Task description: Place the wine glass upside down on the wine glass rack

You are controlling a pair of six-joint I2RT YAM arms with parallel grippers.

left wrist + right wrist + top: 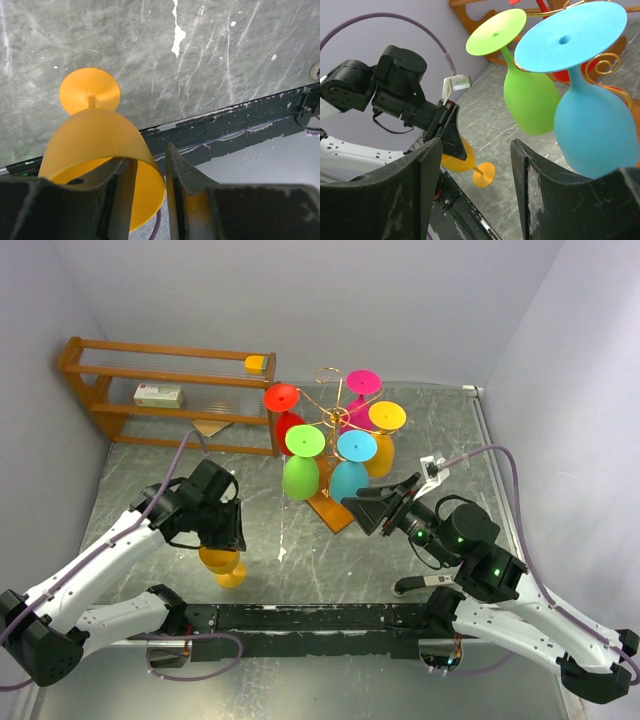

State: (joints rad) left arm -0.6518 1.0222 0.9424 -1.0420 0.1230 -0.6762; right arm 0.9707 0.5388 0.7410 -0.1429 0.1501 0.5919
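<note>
The orange wine glass [224, 562] stands at my left gripper [232, 538], upright on the table near the front rail. In the left wrist view one finger sits inside the bowl [95, 135] and the other outside the rim, with the gripper [150, 155] closing on the wall and the foot pointing away. The gold wire wine glass rack [335, 412] stands at centre on its wooden base [336, 510], with several coloured glasses hanging upside down. My right gripper [360, 508] is open and empty beside the base, facing left. Its view [475, 142] shows the orange glass [467, 159].
A brown wooden shelf unit [170, 390] stands at the back left with a white box [158, 395] and an orange block [256, 364]. Green [530, 100] and blue [592, 130] glasses hang close above my right gripper. A black rail [330, 618] runs along the near edge.
</note>
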